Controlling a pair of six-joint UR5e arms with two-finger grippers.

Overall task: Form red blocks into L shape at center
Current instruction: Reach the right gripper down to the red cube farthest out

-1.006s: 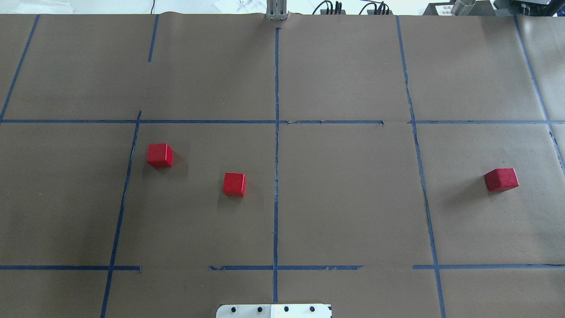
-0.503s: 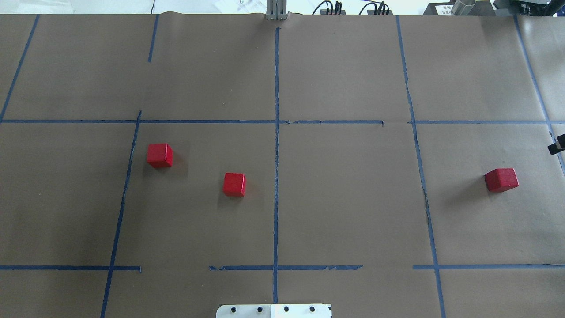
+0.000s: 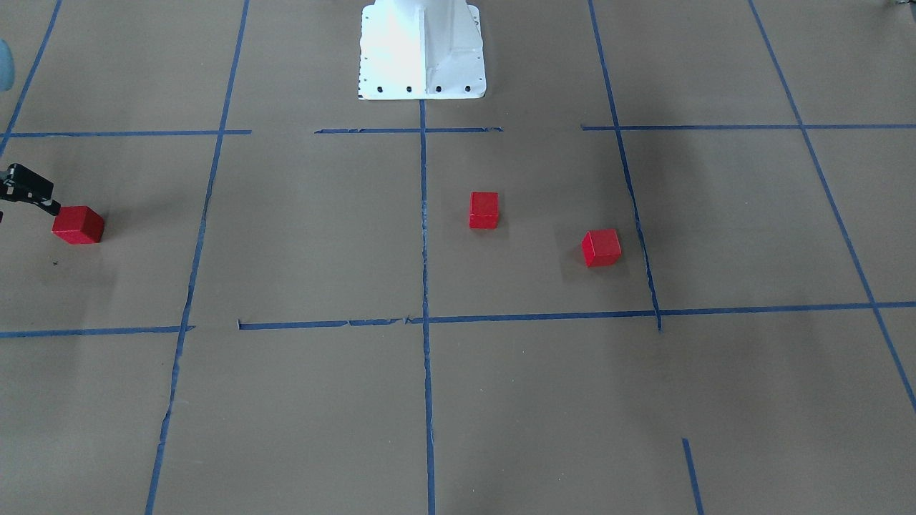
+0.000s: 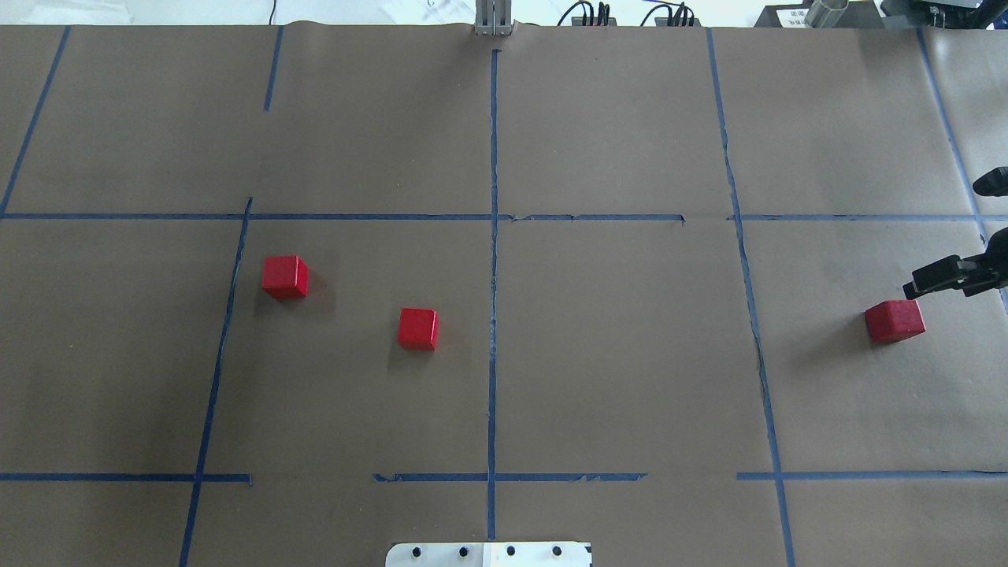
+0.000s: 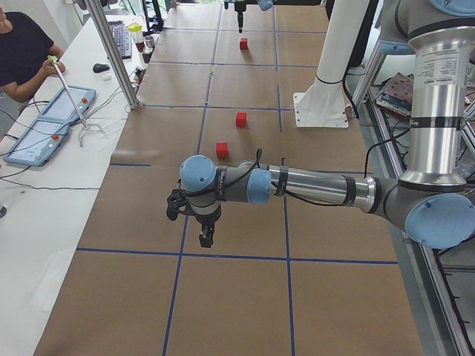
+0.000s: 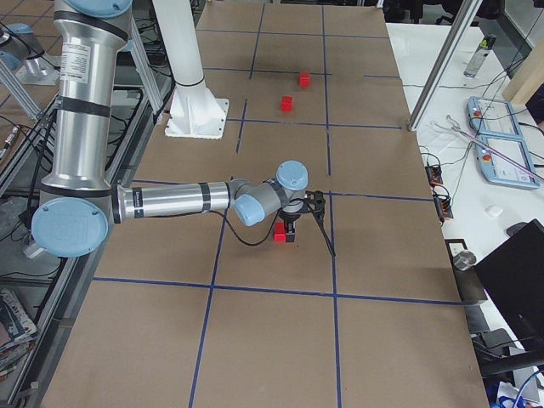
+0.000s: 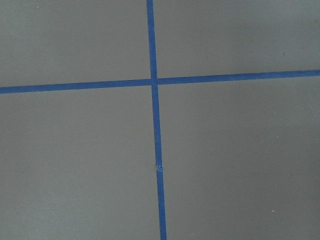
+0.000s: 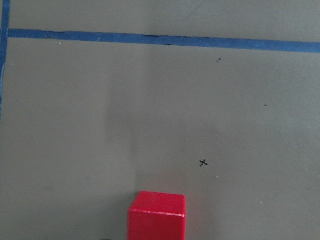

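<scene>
Three red blocks lie apart on the brown table. In the overhead view one sits left [image 4: 285, 276], one left of centre [image 4: 417, 328], one far right [image 4: 894, 320]. My right gripper [image 4: 947, 236] comes in at the right edge and looks open, jaws wide apart, one finger [image 4: 937, 277] just above and beyond the right block [image 3: 78, 224]. It holds nothing. The right wrist view shows that block [image 8: 157, 216] at its bottom edge and no fingers. My left gripper [image 5: 206, 236] hangs over the table's left end, far from the blocks; I cannot tell whether it is open.
Blue tape lines [image 4: 493, 236] mark a grid on the table. The white robot base plate [image 4: 488, 554] sits at the near edge. In the exterior left view an operator [image 5: 22, 52] sits beside tablets [image 5: 44, 126], with a metal post [image 5: 122, 67] nearby.
My right gripper has come in from the right edge and moved left towards the right block. The three blocks have not moved.
</scene>
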